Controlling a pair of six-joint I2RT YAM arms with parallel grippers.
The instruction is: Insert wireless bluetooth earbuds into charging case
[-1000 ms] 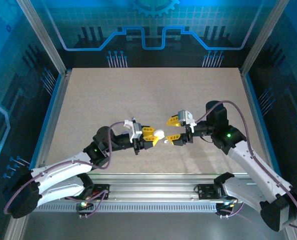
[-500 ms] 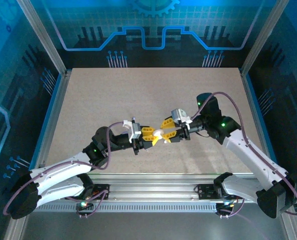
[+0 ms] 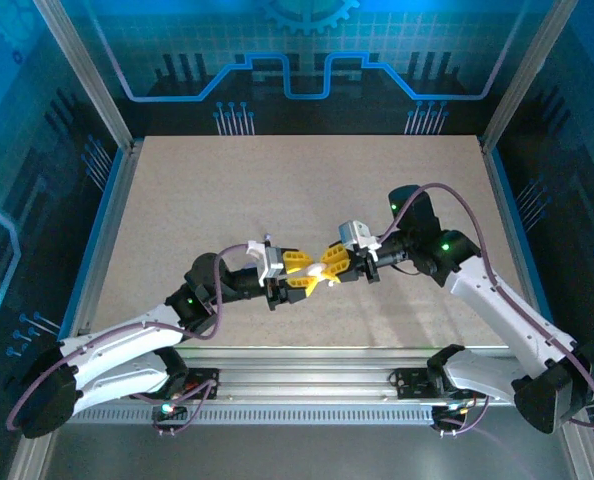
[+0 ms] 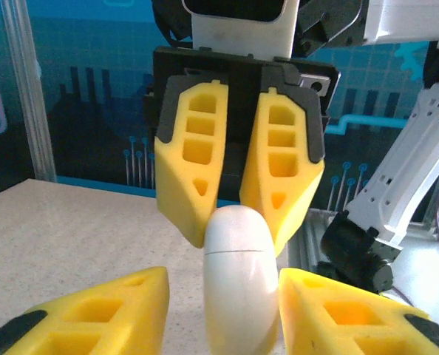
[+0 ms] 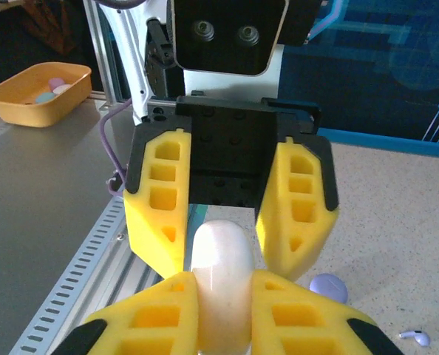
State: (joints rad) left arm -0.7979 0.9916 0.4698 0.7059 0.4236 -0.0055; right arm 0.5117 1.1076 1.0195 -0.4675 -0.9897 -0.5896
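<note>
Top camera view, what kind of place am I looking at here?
Most likely a robotics lab test cell: a speckled table fenced by aluminium frame posts, blue circuit-pattern panels behind it, and a left arm and right arm bolted to a rail at the near edge.

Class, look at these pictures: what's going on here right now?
Both arms meet over the table. The right gripper has its fingers shut on a closed white case in mid-air. The left gripper holds its fingers open either side of it, not gripping. A lavender rounded piece and a white earbud lie on the table.
</note>
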